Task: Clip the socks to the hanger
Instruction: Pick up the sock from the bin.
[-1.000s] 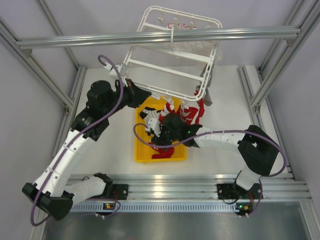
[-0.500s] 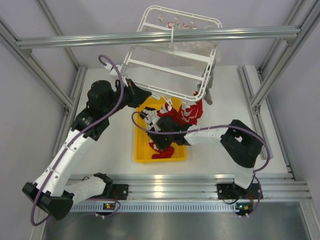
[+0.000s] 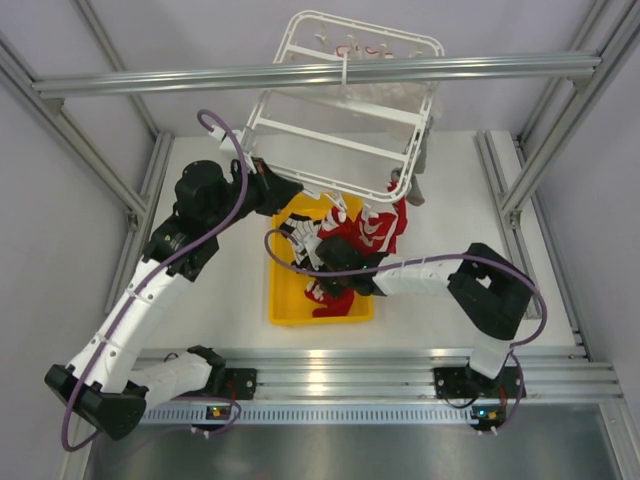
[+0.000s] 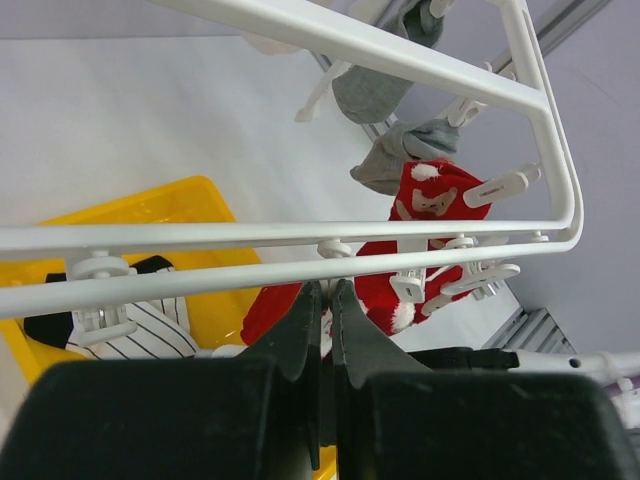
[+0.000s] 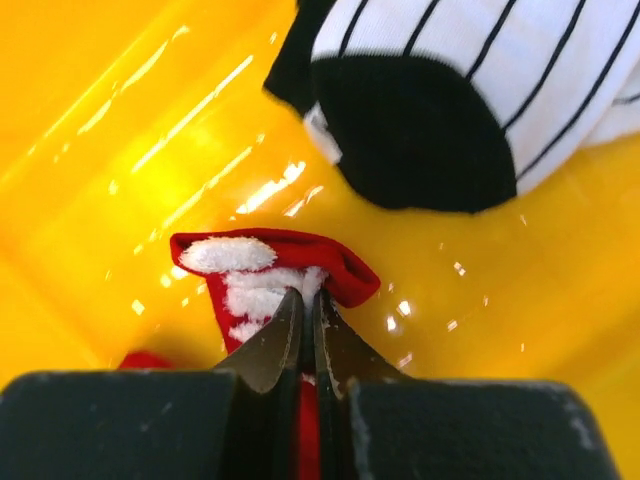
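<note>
Top view, hidden: the right pincer (image 3: 325, 290) sits under its own wrist inside the tray, so its tips cannot be made out here. The left pincer (image 3: 292, 197) is tucked against the lower rail of the hanger (image 3: 330, 128), and its tips are also out of sight.
Top view, hanger: hooked on the grey beam (image 3: 200, 78) at upper centre and tilted. Its far part is crossed by the beam.
Top view, tray: the yellow tray (image 3: 285, 305) stands on the white bench (image 3: 235, 300) at centre frame. A striped sock (image 3: 300, 238) lies at its upper end. Red fabric at its lower end is half covered by the right arm.
Top view, hung: red socks (image 3: 378, 230) dangle from the hanger's lower right corner.
Left wrist view, pincer: clenched at lower centre, tips pressed together just under the hanger's double rail. Nothing shows between them.
Left wrist view, unclear: red fabric lies right behind the tips. Whether it touches them cannot be told.
Left wrist view, clipped: a bear-faced red sock (image 4: 432, 195) hangs from white clips (image 4: 500, 185) at right. Grey socks (image 4: 400, 160) hang above it.
Left wrist view, tray: at left, holding a striped sock partly hidden by a clip and the rails.
Right wrist view, pincer: at lower centre, grasping the white fluffy cuff of a red sock (image 5: 275, 262) that lies on the tray floor. The rest of that sock is hidden beneath the fingers.
Right wrist view, tray: a striped sock with a black heel lies at upper right, cut off by the frame edge.
</note>
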`<state>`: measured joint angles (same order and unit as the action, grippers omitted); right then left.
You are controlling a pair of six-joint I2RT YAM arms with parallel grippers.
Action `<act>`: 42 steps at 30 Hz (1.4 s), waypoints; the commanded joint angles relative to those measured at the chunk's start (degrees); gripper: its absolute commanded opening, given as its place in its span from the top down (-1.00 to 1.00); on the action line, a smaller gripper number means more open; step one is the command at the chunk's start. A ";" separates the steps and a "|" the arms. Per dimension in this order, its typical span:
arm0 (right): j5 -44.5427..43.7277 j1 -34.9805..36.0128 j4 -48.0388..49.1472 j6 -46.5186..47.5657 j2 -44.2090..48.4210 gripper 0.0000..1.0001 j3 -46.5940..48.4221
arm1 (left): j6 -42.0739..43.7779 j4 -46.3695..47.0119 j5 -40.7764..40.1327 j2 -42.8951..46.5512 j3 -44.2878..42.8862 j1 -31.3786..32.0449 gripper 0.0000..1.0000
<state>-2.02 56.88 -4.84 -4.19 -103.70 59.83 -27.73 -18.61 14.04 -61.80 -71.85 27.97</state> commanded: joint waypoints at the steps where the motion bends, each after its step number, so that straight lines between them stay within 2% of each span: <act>1: 4.39 0.77 3.34 3.21 9.28 1.00 -2.35 | 1.18 -1.51 0.99 -0.07 -1.27 0.25 1.00; 5: 8.78 1.12 4.84 7.08 15.45 1.00 -4.99 | 1.88 -1.52 0.64 -0.60 -1.71 0.25 1.00; 15: 9.85 4.28 8.80 8.84 31.26 1.00 -9.12 | 1.71 -1.08 1.60 -1.65 -2.06 0.16 1.00; 19: 3.80 7.36 8.53 9.28 33.82 1.00 -8.95 | 1.18 -0.90 2.04 -2.09 -1.89 0.16 1.00; 26: -17.90 7.54 9.41 10.34 35.93 1.00 -4.82 | 0.92 -1.25 2.74 -1.92 -1.89 0.25 1.00; 31: -21.79 6.84 9.06 10.87 36.73 1.00 -2.27 | 1.09 -1.25 4.06 -1.83 -1.80 0.25 1.00; 42: -23.38 3.50 4.93 9.63 35.23 1.00 3.10 | 2.85 0.50 11.18 0.63 -0.92 0.16 1.00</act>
<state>-23.09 61.19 0.25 5.91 -69.28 59.88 -26.22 -18.17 19.90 -63.11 -72.12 27.92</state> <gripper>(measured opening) 0.015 0.038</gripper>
